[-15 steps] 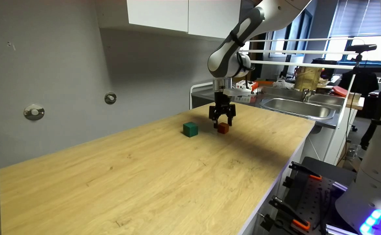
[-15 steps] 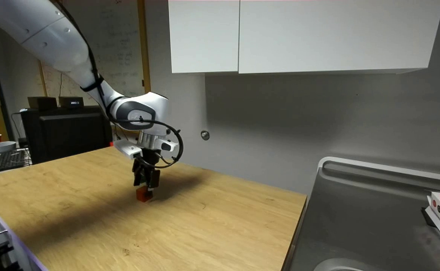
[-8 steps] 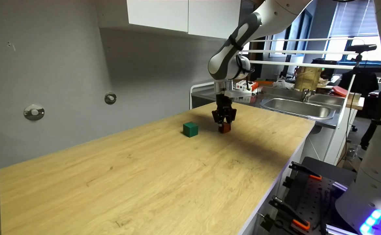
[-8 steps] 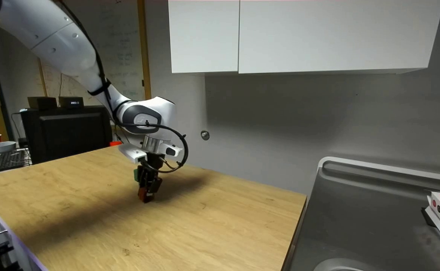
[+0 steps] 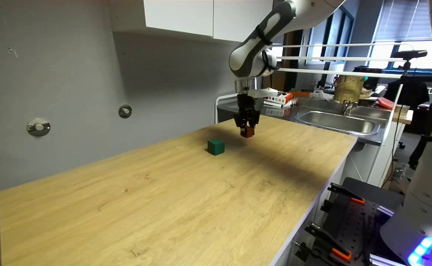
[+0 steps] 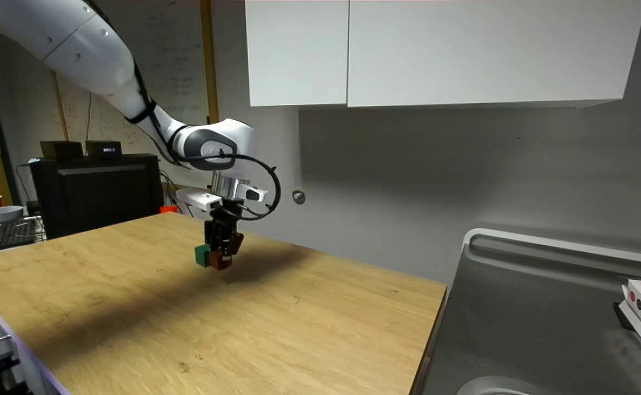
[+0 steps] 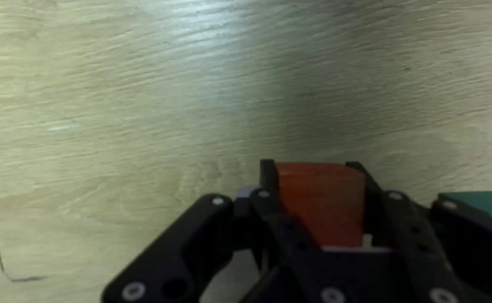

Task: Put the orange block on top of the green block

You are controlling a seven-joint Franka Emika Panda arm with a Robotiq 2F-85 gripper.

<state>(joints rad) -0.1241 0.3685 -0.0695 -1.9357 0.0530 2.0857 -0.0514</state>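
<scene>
Robotiq gripper point(image 7: 313, 168): Jaws clamped around the orange block point(image 7: 322, 206), fingertips point(image 7: 269, 174) pressed to two opposite faces.
Orange block: Gripped between the jaws, suspended above the wooden tabletop point(image 5: 134, 207).
Green block point(image 5: 216, 147): Sits flat on the wood, lower than the jaws and off to one side; an exterior view shows a gap between the two cubes. In the wrist view it peeks out just beyond one finger, partly hidden.
Tabletop edges: The edge along the gray wall point(image 6: 381, 208) runs near the jaws; the edge toward the robot base point(image 5: 419, 207) lies farther off.
Room around the jaws: A broad sweep of wood extends past the green block; the other way, wood reaches to the metal counter point(image 6: 518, 318).
Overhead: A white wall cabinet point(image 6: 436, 49), higher than the jaws.
</scene>
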